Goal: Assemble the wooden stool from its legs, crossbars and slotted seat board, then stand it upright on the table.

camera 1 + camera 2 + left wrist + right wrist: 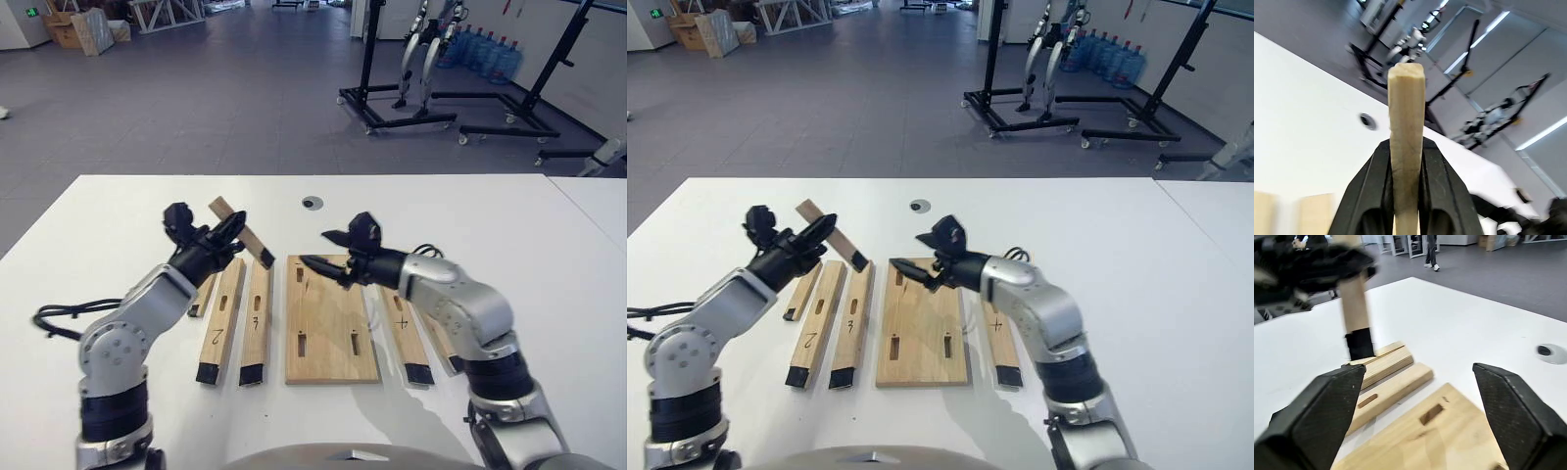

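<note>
A grommeted round hole [312, 203] sits in the white table [118, 225] beyond the parts, and a black cable [59, 318] loops at its left edge. Behind are grey floor, black wheeled frames [392, 108] and blue water bottles [485, 49]. The flat pale slotted seat board [331, 338] lies centred, with two black-tipped wooden legs [223, 318] just left of it, one hand-marked "2". Another leg [405, 333] marked with a cross lies to the right, partly under the right forearm. The left gripper [230, 227] pinches a tilted black-tipped wooden crossbar [253, 243] above the table. The right gripper [313, 248] hangs spread wide over the board's far end.
</note>
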Available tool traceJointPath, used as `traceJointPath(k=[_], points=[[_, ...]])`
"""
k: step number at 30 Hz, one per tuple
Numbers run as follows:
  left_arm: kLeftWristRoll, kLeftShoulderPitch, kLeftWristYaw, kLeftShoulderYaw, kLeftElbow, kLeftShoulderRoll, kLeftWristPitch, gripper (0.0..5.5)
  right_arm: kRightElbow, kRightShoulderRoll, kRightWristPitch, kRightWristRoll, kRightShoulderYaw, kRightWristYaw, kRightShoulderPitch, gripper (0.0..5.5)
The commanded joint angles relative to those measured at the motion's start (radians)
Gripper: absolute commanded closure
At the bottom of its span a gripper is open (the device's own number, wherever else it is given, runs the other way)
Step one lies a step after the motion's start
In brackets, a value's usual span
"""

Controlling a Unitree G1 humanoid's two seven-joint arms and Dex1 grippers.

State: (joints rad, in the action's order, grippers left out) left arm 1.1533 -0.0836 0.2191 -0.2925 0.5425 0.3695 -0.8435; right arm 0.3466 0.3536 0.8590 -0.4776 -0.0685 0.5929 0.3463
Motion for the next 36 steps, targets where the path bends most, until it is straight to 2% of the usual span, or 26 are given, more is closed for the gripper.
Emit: traceJointPath(k=[1, 5, 8, 12, 20, 28, 36], points=[[-0.208, 0.149, -0.038, 0.008, 0.141, 0.155, 0.0, 5.11, -0.001, 0.048, 0.029, -0.04, 0.113, -0.017, -0.023, 0.78], [-0.374, 0.222, -0.028, 0.094, 0.243, 0.126, 0.059, 5.11, -0.002, 0.002, 0.023, -0.03, 0.089, -0.078, -0.052, 0.13], [-0.473, 0.239, -0.003, 0.179, 0.265, 0.051, 0.106, 5.11, 0.01, -0.034, 0.017, -0.017, 0.037, -0.111, -0.068, 0.13], [-0.602, 0.281, -0.033, 0.23, 0.208, -0.007, 0.201, 5.11, 0.009, -0.051, 0.014, -0.017, 0.004, -0.13, -0.074, 0.13], [-0.755, 0.311, -0.129, 0.25, 0.012, -0.093, 0.386, 5.11, -0.017, -0.05, 0.004, -0.019, -0.001, -0.132, -0.054, 0.13], [-0.742, 0.278, -0.15, 0.208, 0.043, -0.152, 0.363, 5.11, -0.021, -0.051, -0.002, -0.013, -0.017, -0.134, -0.049, 0.13], [-0.805, 0.323, -0.197, 0.241, -0.007, -0.178, 0.401, 5.11, -0.028, -0.054, -0.001, -0.009, -0.024, -0.128, -0.045, 0.13]])
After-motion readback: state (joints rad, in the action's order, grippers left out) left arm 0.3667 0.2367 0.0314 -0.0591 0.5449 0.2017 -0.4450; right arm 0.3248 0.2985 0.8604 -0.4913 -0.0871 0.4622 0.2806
